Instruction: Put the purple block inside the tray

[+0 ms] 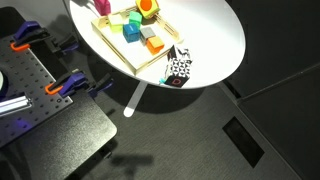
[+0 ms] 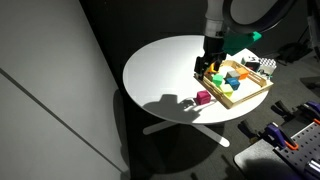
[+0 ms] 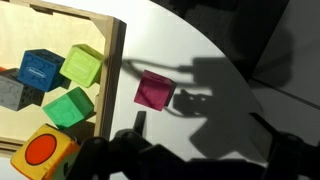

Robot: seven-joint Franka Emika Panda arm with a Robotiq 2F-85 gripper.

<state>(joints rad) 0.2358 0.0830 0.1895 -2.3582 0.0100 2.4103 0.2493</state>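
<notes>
The arm (image 2: pixel 216 20) hangs down from above, its gripper (image 2: pixel 209 67) pointing straight down, jaws spread apart.

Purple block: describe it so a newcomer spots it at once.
Find the round white table, then the light-wood tray of coloured blocks on it. Just outside the tray's rim sits the purple block, a small magenta cube. It is the only plain block on bare tabletop, and the only one that colour.

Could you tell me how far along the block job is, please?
Done: nothing yet; the purple block sits on the table just outside the tray. In hand: the gripper hovers near the tray's edge, empty. Left: grasp the block, lift it over the rim, release inside.
</notes>
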